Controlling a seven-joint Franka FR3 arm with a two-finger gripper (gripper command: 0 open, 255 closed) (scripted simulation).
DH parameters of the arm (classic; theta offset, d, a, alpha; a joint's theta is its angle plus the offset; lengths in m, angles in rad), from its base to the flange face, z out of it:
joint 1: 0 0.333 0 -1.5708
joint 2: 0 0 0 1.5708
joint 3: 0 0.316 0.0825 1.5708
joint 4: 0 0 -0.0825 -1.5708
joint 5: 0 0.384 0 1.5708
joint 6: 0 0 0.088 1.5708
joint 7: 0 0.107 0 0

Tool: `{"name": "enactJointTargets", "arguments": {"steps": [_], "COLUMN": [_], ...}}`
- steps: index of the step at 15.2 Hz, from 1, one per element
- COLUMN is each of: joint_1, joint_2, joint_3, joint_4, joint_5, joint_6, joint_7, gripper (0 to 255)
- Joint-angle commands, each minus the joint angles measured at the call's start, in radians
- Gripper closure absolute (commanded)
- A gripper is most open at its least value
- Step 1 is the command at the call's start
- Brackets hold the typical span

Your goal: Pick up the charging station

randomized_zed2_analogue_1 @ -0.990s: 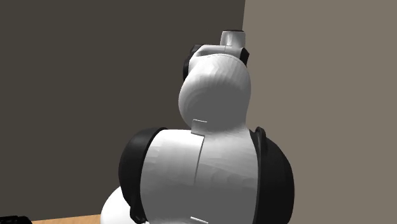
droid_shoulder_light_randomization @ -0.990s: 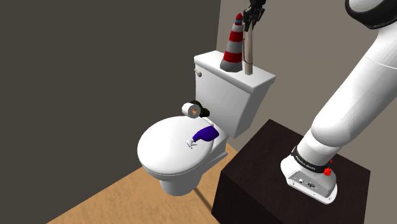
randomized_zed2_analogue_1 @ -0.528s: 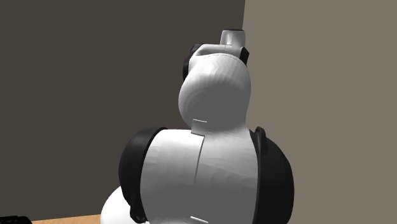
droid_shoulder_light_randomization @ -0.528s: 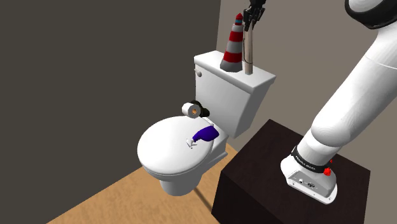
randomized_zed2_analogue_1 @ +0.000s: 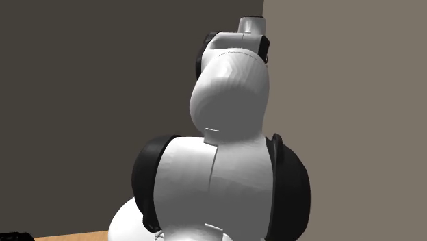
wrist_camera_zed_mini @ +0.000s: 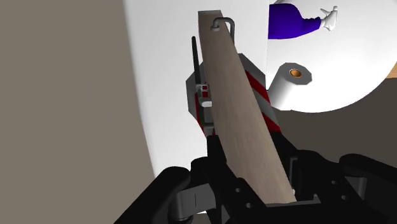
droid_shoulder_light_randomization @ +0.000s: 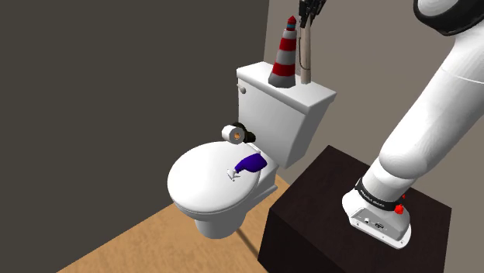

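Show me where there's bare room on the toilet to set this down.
Free: the tank top on the shoulder view's left of the cone; the front half of the seat lid, ahead of the bottle; the stand's dark top. Crowded: the tank's other end around cone and station, and the lid's back by bottle and roll.

Red-and-white striped cone (droid_shoulder_light_randomization: 285, 58), tan charging station (wrist_camera_zed_mini: 242, 114), white toilet (droid_shoulder_light_randomization: 200, 192), blue spray bottle (droid_shoulder_light_randomization: 250, 163)
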Motion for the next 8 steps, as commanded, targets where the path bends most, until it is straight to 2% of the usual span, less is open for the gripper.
{"name": "enactJointTargets", "arguments": {"steps": [1,6,8], "joint_1": [-0.002,-0.009,-0.009], "joint_2": [0.015,0.054,0.055], "joint_3": [-0.001,-0.007,-0.007], "joint_4": [0.046,0.166,0.170], "joint_5": [0.005,0.020,0.020], "joint_6": [-0.032,-0.115,-0.117], "joint_7": [-0.001,-0.008,-0.009], "gripper": [255,255,255]}}
